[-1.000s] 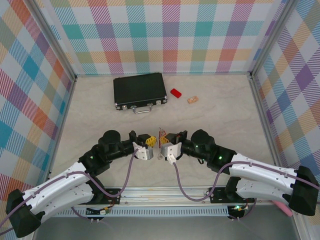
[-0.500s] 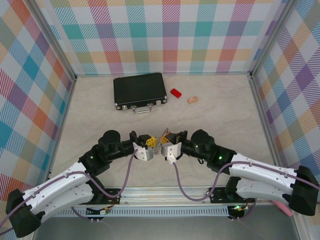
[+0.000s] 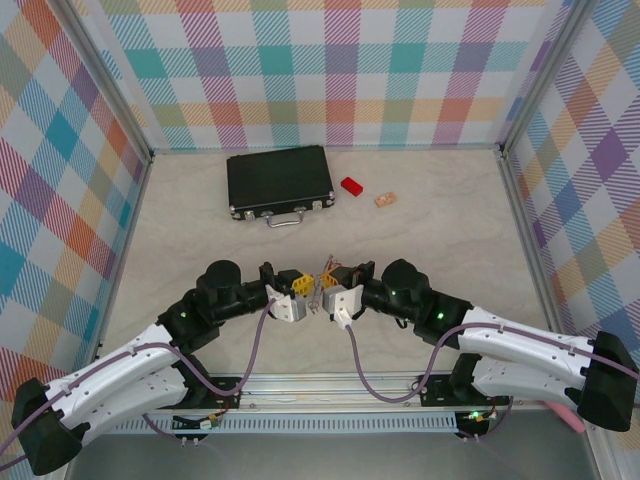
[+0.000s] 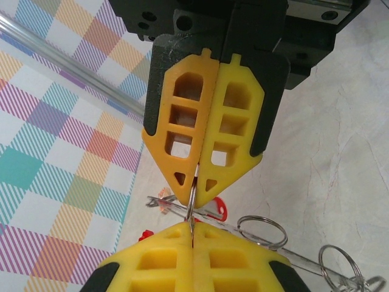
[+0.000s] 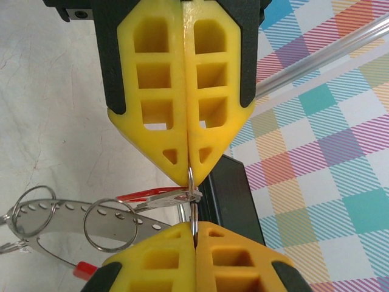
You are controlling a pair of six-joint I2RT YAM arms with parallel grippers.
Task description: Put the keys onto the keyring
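Keyring — pinched in both jaws, tips facing.

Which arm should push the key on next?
Right, probably. The left tool and right tool both pinch one loop, but from above the key sits on the right tool's side.

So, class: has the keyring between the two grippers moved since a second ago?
Yes, slightly. The keyring, pinched by the left gripper and right gripper, has tipped rightward at its top, judged against the black case, which stayed put.
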